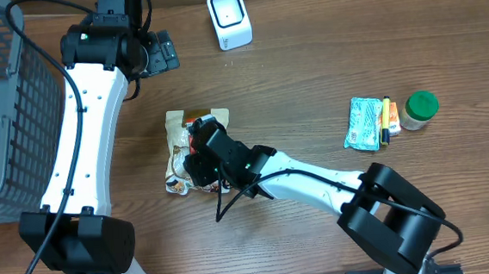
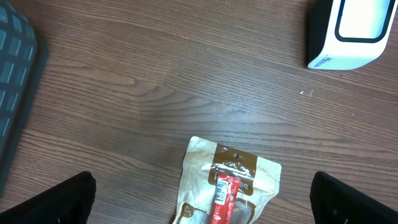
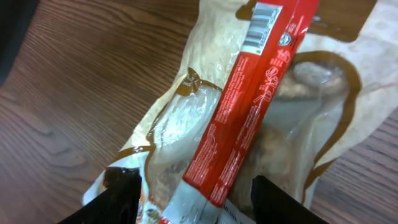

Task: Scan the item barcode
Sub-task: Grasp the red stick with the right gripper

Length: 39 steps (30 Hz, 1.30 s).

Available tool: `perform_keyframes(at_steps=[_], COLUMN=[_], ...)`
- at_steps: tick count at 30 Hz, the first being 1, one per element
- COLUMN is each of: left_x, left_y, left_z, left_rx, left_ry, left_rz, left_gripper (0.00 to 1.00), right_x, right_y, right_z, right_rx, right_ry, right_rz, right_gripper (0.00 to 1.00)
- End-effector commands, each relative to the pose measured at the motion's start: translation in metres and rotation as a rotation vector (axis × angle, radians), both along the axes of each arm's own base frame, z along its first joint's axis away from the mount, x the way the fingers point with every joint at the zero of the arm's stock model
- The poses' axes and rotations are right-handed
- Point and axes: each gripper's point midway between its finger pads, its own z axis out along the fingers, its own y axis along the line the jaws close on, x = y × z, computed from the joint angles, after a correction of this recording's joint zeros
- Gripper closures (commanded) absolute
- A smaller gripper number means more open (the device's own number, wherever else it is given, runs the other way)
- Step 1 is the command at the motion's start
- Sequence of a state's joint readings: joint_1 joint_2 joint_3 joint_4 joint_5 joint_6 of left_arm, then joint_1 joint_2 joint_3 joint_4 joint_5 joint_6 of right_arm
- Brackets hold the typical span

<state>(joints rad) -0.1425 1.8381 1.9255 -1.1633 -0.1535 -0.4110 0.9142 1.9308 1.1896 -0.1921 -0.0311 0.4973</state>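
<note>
A tan snack pouch (image 1: 178, 137) lies flat on the wooden table, with a red stick pack (image 3: 249, 118) resting lengthwise on it. The pack's barcode (image 3: 261, 28) faces up at its far end. My right gripper (image 3: 199, 202) hovers over the pouch, open, its fingers (image 3: 112, 202) on either side of the pack's near end with a gap on each side. In the overhead view the right gripper (image 1: 201, 157) covers the pouch's middle. The white scanner (image 1: 229, 19) stands at the back. My left gripper (image 2: 202, 186) is wide open above bare table, with the pouch (image 2: 230, 180) below it.
A grey mesh basket (image 1: 0, 102) fills the left edge. At the right lie a teal packet (image 1: 364, 122), a yellow pen-like item (image 1: 386, 118) and a green-lidded jar (image 1: 419, 109). The scanner (image 2: 348, 31) also shows at the left wrist view's top right.
</note>
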Motion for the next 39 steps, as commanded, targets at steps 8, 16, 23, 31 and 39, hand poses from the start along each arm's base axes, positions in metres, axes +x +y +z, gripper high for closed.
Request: perform_keyframes(at_steps=[8, 16, 23, 31, 39], left_x=[-0.001, -0.001, -0.001, -0.001, -0.001], left_y=[0.000, 0.000, 0.000, 0.000, 0.000], left_z=[0.019, 0.018, 0.019, 0.019, 0.019], left_rx=[0.006, 0.006, 0.006, 0.006, 0.006], left_ry=[-0.046, -0.045, -0.046, -0.046, -0.046], left_rz=[-0.012, -0.012, -0.012, -0.012, -0.012], left_gripper=[0.00, 0.00, 0.00, 0.00, 0.00], right_x=[0.001, 0.002, 0.003, 0.014, 0.016], right_y=[0.001, -0.002, 0.000, -0.016, -0.059], right_z=[-0.036, -0.041, -0.030, 0.049, 0.098], right_rx=[-0.037, -0.049, -0.035, -0.081, -0.180], right_ry=[0.039, 0.048, 0.026, -0.209, -0.305], right_rz=[-0.007, -0.010, 0.000, 0.079, -0.010], right_gripper=[0.60, 0.96, 0.96, 0.96, 0.96])
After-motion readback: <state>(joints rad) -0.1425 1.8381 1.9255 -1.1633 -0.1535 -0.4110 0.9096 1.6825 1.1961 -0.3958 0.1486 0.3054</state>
